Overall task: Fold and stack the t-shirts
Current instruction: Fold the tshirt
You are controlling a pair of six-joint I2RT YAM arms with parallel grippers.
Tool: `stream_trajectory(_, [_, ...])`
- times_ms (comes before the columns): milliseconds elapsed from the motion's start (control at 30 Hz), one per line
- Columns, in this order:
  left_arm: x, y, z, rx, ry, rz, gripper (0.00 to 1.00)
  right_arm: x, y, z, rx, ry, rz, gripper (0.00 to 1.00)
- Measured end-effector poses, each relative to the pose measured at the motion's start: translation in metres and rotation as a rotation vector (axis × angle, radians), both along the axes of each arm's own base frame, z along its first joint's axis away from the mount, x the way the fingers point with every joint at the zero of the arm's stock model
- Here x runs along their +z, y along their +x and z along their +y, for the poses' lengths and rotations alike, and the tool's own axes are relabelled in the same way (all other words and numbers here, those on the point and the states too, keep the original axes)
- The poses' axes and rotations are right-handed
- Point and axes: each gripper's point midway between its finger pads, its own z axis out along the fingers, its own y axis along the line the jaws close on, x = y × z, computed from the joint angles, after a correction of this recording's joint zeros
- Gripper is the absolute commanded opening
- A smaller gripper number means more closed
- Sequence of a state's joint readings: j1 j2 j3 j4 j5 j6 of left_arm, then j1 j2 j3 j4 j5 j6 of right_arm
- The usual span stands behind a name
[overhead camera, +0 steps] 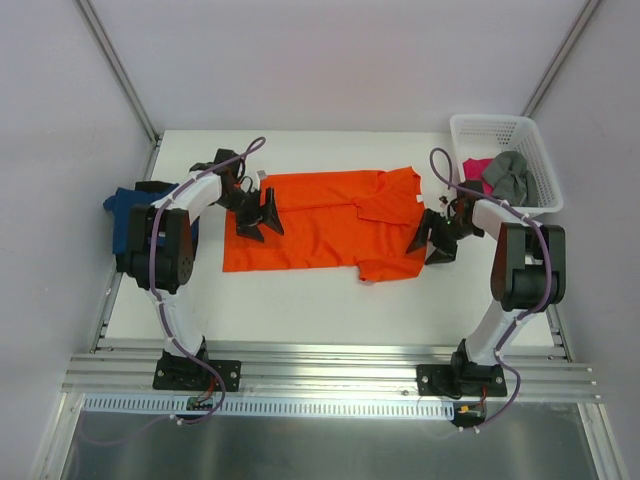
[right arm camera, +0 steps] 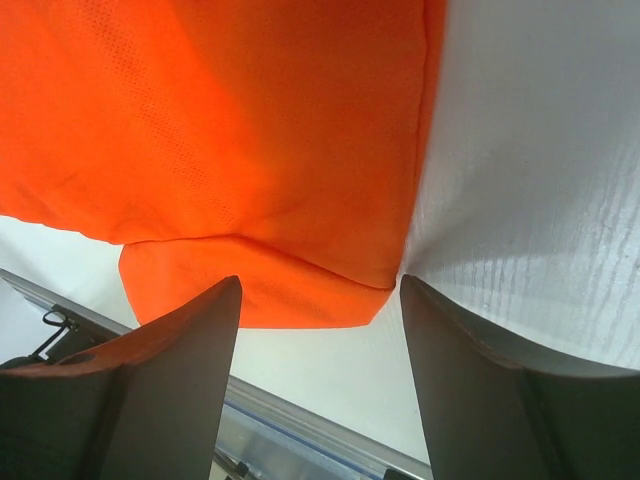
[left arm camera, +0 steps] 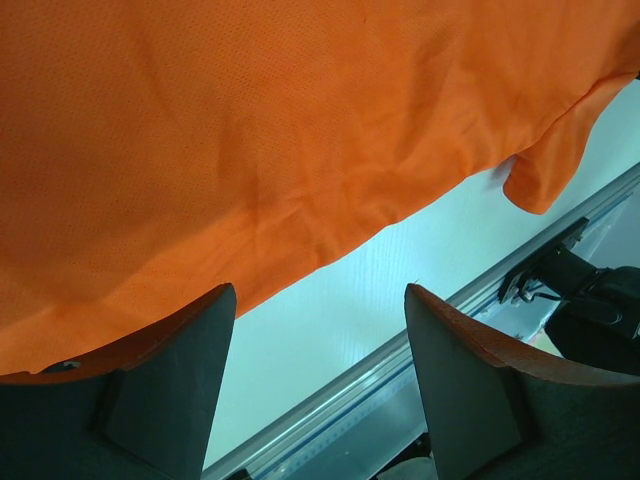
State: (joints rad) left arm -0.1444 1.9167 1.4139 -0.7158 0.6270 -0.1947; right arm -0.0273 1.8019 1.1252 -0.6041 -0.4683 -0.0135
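Overhead view; two wrist close-ups on orange t-shirt (overhead camera: pixel 330 225)

An orange t-shirt (overhead camera: pixel 330 222) lies spread across the middle of a white table (overhead camera: pixel 330 300), with cloth folded over at its right end. The left gripper (overhead camera: pixel 258 220) sits at the shirt's left edge, jaws apart. The right gripper (overhead camera: pixel 430 243) sits at the shirt's right edge, jaws also apart. Beyond the shirt's far right corner stands a white basket (overhead camera: pixel 490 120) holding a pink shirt (overhead camera: pixel 476 168) and a grey shirt (overhead camera: pixel 508 174). Left of the orange shirt, partly hidden behind the left arm, lies a dark blue shirt (overhead camera: pixel 125 210).
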Motion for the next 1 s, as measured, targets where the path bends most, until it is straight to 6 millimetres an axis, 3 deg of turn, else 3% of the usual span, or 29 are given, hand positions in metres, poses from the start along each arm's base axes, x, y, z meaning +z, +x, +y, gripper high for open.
stream_trajectory(333, [0.003,0.003,-0.001,0.006,-0.003,-0.005,0.68,-0.004,-0.021,0.011,-0.025,0.031,0.045,0.68])
stream_trajectory(600, [0.003,0.004,-0.001,0.010,-0.004,-0.003,0.68,0.007,-0.025,0.041,0.012,0.077,0.047,0.68])
stream_trajectory(800, [0.004,0.005,-0.002,0.023,-0.007,-0.004,0.68,0.037,-0.010,0.054,0.022,0.101,-0.041,0.68])
stream_trajectory(1000, [0.006,0.004,-0.002,0.026,-0.010,-0.017,0.68,0.072,0.026,0.057,0.001,0.119,-0.170,0.68])
